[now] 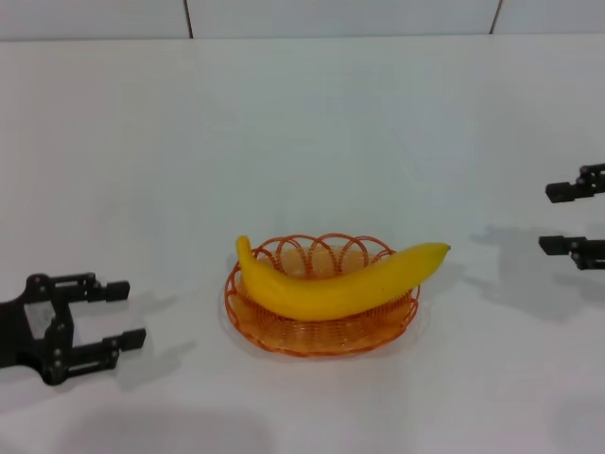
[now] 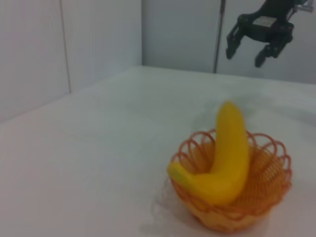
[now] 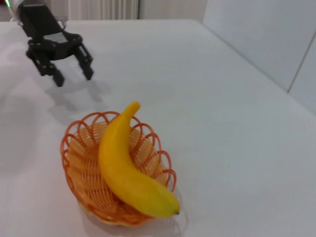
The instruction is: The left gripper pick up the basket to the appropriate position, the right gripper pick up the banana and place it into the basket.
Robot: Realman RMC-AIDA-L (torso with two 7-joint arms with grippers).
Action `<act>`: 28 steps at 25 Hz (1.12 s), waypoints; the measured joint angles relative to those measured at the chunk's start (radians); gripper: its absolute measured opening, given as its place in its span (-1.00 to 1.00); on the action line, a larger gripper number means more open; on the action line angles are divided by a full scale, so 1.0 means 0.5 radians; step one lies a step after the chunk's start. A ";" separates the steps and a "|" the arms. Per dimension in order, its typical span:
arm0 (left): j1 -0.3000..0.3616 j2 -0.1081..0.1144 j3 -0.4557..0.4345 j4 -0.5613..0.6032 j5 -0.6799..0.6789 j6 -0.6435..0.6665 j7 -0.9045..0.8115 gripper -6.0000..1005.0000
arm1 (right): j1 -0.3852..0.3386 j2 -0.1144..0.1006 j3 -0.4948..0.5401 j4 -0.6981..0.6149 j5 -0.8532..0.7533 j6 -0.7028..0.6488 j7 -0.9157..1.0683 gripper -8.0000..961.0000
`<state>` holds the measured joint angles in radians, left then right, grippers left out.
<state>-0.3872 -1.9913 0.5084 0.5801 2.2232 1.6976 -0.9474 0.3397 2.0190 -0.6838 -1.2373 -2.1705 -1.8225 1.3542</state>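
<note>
The curved yellow banana is already laid across the shallow orange wire basket mid-table. Both the left pincer and the right pincer are held open, empty, near opposite side edges; nothing appears left.

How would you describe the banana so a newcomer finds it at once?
On the white table, midway between the left gripper and right gripper, sits an orange wire basket. The banana lies across it, ends overhanging the rim: the only yellow, solid, curved thing there.
</note>
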 joint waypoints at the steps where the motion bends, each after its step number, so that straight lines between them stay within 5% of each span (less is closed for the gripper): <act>1: 0.002 0.002 -0.001 0.000 0.017 0.003 0.002 0.23 | -0.001 -0.004 0.053 0.069 -0.004 0.001 -0.083 0.24; 11: -0.018 -0.021 -0.001 0.002 0.046 -0.022 0.058 0.23 | 0.031 -0.137 0.288 0.866 0.002 0.063 -0.785 0.25; 22: -0.045 -0.034 0.015 0.003 0.073 -0.070 0.044 0.23 | 0.091 -0.102 0.267 0.979 -0.074 0.301 -0.815 0.42; 28: -0.064 -0.043 0.008 0.003 0.113 -0.070 0.044 0.23 | 0.099 -0.095 0.187 0.984 -0.194 0.329 -0.836 0.86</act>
<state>-0.4191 -2.0128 0.5126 0.5814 2.2799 1.6625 -0.9256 0.3890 1.9715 -0.5902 -0.7451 -2.2673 -1.6579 0.9361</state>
